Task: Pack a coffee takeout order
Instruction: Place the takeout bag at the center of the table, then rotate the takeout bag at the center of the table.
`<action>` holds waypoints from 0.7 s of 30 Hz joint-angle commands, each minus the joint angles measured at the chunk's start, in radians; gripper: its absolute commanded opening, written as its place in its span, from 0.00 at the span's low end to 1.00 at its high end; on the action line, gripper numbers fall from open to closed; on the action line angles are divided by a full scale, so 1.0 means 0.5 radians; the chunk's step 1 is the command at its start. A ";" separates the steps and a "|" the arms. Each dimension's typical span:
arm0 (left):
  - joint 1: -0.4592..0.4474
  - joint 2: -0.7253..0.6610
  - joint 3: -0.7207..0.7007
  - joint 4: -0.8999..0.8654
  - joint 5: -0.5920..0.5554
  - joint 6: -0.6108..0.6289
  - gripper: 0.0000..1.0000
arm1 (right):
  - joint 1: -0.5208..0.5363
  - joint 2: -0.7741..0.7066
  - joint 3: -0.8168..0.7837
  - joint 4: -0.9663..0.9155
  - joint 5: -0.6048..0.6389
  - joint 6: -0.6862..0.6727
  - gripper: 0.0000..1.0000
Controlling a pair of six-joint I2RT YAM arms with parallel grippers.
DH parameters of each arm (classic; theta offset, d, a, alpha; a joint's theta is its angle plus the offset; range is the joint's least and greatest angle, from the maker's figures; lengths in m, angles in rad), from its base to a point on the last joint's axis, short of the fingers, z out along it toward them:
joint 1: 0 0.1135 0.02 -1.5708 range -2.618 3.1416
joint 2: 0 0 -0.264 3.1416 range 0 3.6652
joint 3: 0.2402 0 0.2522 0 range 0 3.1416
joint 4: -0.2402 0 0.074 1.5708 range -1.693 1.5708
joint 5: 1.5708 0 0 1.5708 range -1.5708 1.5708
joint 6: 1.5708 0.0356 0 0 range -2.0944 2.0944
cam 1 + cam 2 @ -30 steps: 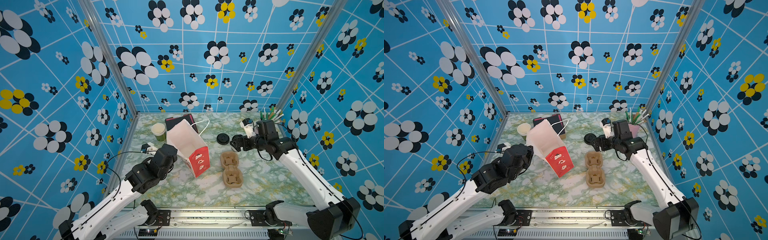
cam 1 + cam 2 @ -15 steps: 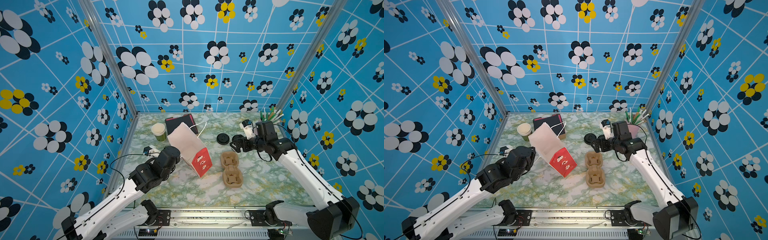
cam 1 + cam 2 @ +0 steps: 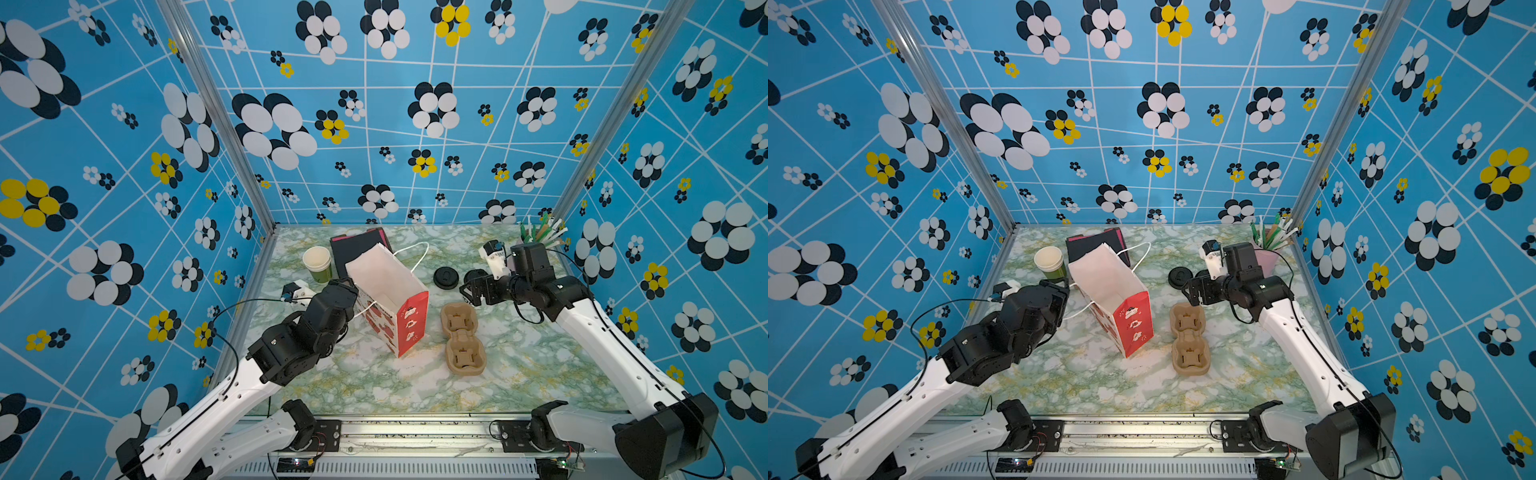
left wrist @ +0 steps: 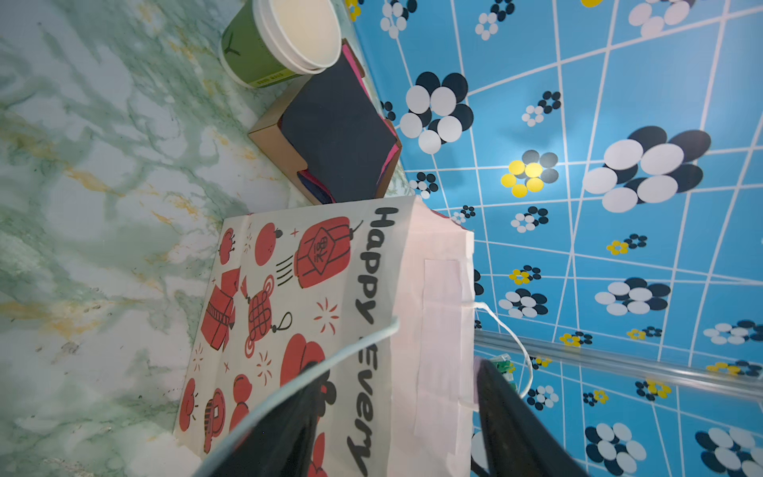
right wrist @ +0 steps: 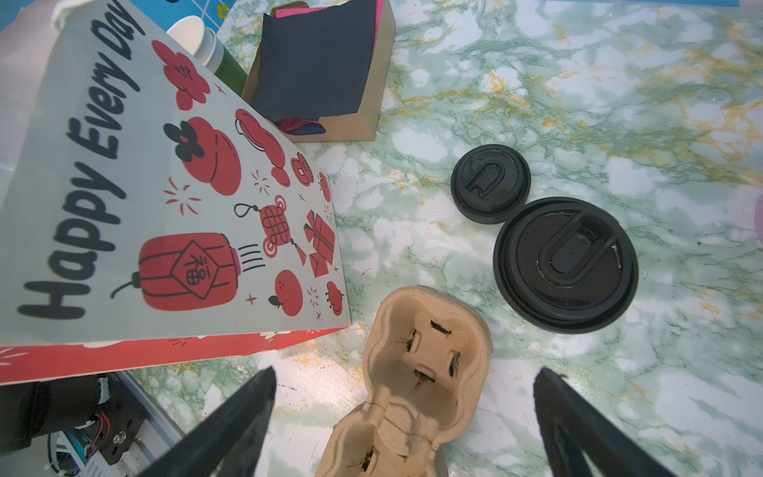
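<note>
A white and red paper bag point(image 3: 390, 299) stands open mid-table, its printed side in the left wrist view point(image 4: 313, 289). My left gripper point(image 4: 396, 371) is open at the bag's rim, one finger point(image 4: 289, 429) outside the wall and the other finger point(image 4: 508, 413) past the rim; a white handle loop crosses it. A black lid point(image 5: 490, 183) and a cup with a black lid point(image 5: 565, 264) on it are right of the bag. A black napkin point(image 4: 338, 136) tops a stack in a cardboard box. My right gripper point(image 5: 406, 371) hangs open over the far end of a brown cup carrier point(image 5: 425, 330).
A green paper cup point(image 3: 318, 264) stands at the back left beside the napkin box point(image 3: 357, 249). The two-cell carrier point(image 3: 463, 336) lies right of the bag. A pink cup of stirrers point(image 3: 540, 232) sits in the back right corner. Blue patterned walls enclose the table.
My left gripper has opened and let go of the bag's rim. The bag has shifted a little to the right. The right arm has hardly moved.
</note>
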 commanded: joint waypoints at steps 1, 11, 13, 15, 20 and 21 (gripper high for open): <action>-0.011 0.013 0.200 0.077 -0.070 0.536 0.69 | 0.018 -0.015 -0.010 -0.001 0.014 -0.035 0.99; 0.309 0.333 0.871 -0.146 0.421 2.224 0.94 | 0.018 -0.078 -0.007 -0.103 0.059 -0.050 0.99; 0.461 0.377 0.913 -0.146 0.779 2.476 0.95 | 0.018 -0.092 -0.012 -0.126 0.066 -0.051 0.99; 0.645 0.463 0.993 -0.224 1.047 2.628 0.95 | 0.018 -0.104 -0.019 -0.156 0.073 -0.044 0.99; 0.882 0.884 1.357 -0.672 1.487 3.079 0.93 | 0.019 -0.135 -0.047 -0.216 0.076 -0.025 0.99; 0.891 0.988 1.424 -0.766 1.509 3.165 0.92 | 0.018 -0.138 -0.049 -0.228 0.076 -0.019 0.99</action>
